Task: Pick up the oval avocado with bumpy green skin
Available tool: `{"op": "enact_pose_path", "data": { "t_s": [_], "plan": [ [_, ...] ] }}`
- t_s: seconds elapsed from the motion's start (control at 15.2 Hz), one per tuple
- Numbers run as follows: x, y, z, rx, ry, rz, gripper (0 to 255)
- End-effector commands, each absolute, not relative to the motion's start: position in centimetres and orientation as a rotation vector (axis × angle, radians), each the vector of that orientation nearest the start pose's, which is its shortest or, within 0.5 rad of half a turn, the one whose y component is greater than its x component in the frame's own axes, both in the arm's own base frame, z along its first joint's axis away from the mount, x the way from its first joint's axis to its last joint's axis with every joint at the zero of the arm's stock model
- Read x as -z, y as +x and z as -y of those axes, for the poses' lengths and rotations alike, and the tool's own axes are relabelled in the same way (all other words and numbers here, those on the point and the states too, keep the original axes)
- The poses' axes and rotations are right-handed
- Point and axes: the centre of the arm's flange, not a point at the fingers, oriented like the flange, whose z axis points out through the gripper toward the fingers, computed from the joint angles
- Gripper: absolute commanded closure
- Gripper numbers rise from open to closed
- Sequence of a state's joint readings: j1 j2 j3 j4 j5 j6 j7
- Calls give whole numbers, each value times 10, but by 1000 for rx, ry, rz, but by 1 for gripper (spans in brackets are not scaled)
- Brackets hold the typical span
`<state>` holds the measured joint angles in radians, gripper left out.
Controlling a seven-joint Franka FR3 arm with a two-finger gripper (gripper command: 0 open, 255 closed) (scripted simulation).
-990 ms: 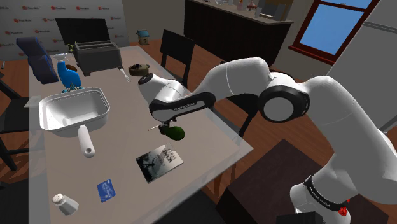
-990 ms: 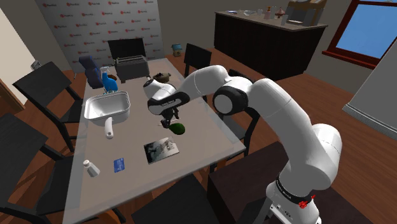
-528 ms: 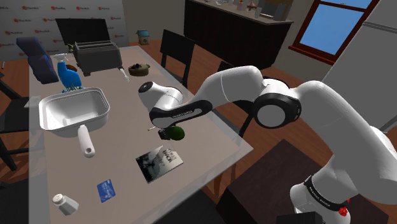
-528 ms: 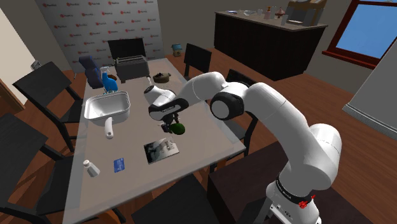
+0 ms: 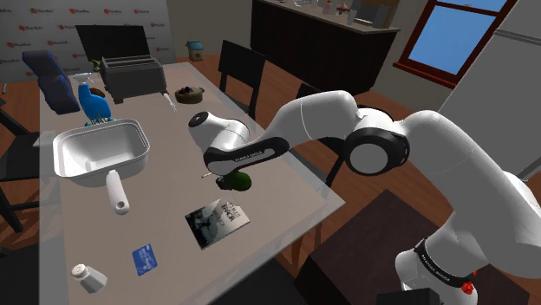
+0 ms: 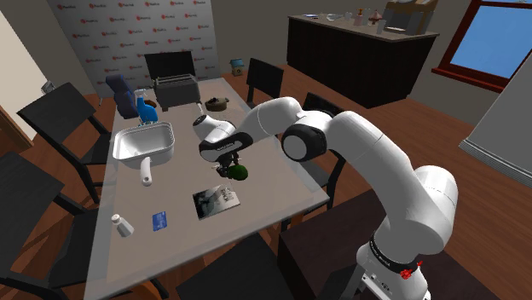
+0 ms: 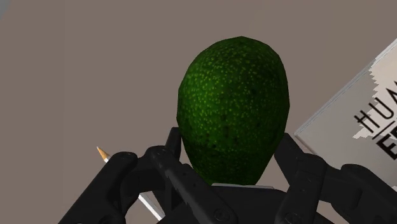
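Wrist view: gripper (image 7: 229, 143) clamps avocado (image 7: 232, 95); book (image 7: 356, 121) corner just beside, bare table (image 7: 76, 76) opp. side.

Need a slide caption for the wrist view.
Black gripper clasping the bumpy green avocado against the grey table, a printed booklet lying beside it.

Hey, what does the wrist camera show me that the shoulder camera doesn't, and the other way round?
Wrist view: the avocado's bumpy green skin up close, the gripper's fingers pressed on its two sides, and lettering on the booklet. Shoulder view: the white arm reaching over the table, plus the tray, toaster, blue card and shaker. Both: avocado, gripper, booklet and a thin pointed stick beside them.
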<state>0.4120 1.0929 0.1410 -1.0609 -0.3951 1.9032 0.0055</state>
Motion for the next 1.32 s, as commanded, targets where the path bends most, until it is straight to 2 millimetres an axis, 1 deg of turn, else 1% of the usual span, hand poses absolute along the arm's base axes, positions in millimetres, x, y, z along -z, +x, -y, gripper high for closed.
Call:
{"op": "enact_pose_path", "data": {
  "t_s": [0.0, 0.13, 1.12, 1.25],
  "plan": [
    [-141, 665, -339, -296, -3223, 1108, 255],
    [-141, 665, -339, -296, -3223, 1108, 255],
    [-220, 665, -339, -296, -3223, 1108, 255],
    [-221, 665, -339, -296, -3223, 1108, 255]
  ]
}}
